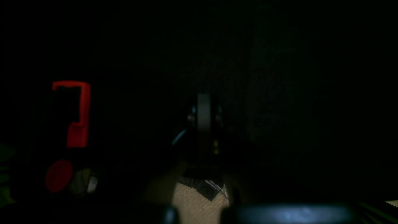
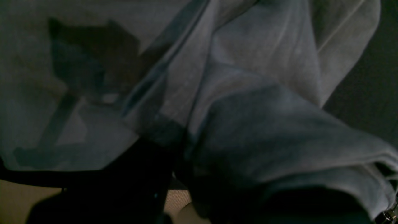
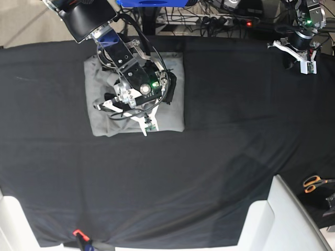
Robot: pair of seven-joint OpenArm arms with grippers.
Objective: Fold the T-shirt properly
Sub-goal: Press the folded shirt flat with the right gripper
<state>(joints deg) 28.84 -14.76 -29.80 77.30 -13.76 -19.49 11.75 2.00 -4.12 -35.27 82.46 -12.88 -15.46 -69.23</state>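
The grey T-shirt [image 3: 167, 117] lies folded into a rough rectangle on the black table cloth [image 3: 220, 157] at the back left. My right gripper [image 3: 135, 111] hangs over the shirt's middle. In the right wrist view bunched grey T-shirt folds [image 2: 264, 124] fill the frame and drape over the dark fingers. The right gripper [image 2: 186, 137] looks shut on a fold. My left gripper [image 3: 294, 58] rests at the back right, far from the shirt. In the very dark left wrist view the left gripper [image 1: 203, 115] shows as one narrow bar, shut and empty.
Orange-handled scissors [image 3: 314, 183] lie off the cloth at the right edge. A white unit [image 3: 277, 219] stands at the front right. Cables and a power strip [image 3: 230, 21] run along the back. A red clip [image 3: 78, 232] sits at the front edge.
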